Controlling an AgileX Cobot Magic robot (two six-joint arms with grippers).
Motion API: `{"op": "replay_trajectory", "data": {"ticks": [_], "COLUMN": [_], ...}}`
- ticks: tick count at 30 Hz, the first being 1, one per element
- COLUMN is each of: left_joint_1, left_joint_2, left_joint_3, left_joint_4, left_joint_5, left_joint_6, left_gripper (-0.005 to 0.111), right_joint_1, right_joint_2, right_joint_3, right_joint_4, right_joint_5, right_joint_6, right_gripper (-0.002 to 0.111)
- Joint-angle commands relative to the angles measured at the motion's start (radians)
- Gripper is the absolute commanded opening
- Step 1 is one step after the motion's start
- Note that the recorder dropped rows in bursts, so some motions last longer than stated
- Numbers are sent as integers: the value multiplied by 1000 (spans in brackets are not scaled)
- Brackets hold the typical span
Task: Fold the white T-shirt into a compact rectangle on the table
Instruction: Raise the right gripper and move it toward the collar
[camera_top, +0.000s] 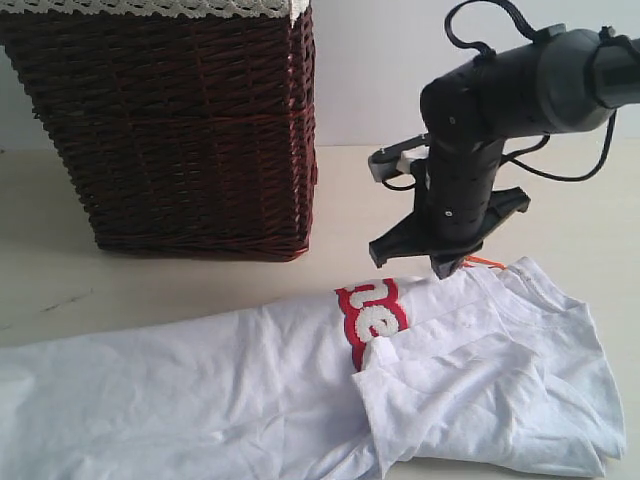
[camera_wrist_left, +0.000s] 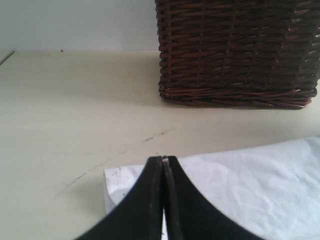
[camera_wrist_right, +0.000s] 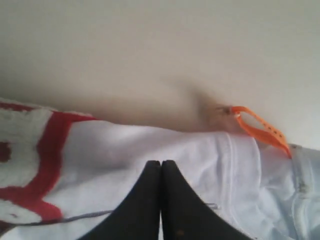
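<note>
The white T-shirt (camera_top: 200, 400) lies stretched across the table (camera_top: 150, 280), its right part folded over so that only some of the red-outlined lettering (camera_top: 372, 315) shows. An orange tag (camera_top: 485, 262) sticks out at the neck. My right gripper (camera_top: 445, 268) is shut, tips pointing down at the shirt's far edge beside the tag, with nothing visible between them. In the right wrist view the gripper (camera_wrist_right: 161, 162) sits over white cloth (camera_wrist_right: 150, 145) near the tag (camera_wrist_right: 260, 127). My left gripper (camera_wrist_left: 163, 158) is shut above a corner of the shirt (camera_wrist_left: 260, 185); it is out of the exterior view.
A dark wicker basket (camera_top: 180, 130) with a white lace-trimmed liner stands on the table behind the shirt, at the back left. In the left wrist view the basket (camera_wrist_left: 235, 50) stands beyond the shirt, with bare tabletop (camera_wrist_left: 75, 110) showing a thin dark scratch beside it.
</note>
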Motion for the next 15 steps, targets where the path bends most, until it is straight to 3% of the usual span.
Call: {"op": "replay_trajectory", "data": {"ticks": [1, 15], "left_joint_1": [3, 3], "left_joint_2": [-5, -5], "left_joint_3": [1, 1], "left_joint_4": [1, 1], "left_joint_5": [-12, -12], "left_joint_6": [-1, -1], "left_gripper": [0, 0], "right_joint_1": [-61, -339], "right_joint_2": [24, 128], "right_joint_3": [23, 108], "right_joint_4": [15, -39], "right_joint_5": [-51, -73], "right_joint_6": [-18, 56], "right_gripper": [0, 0]}}
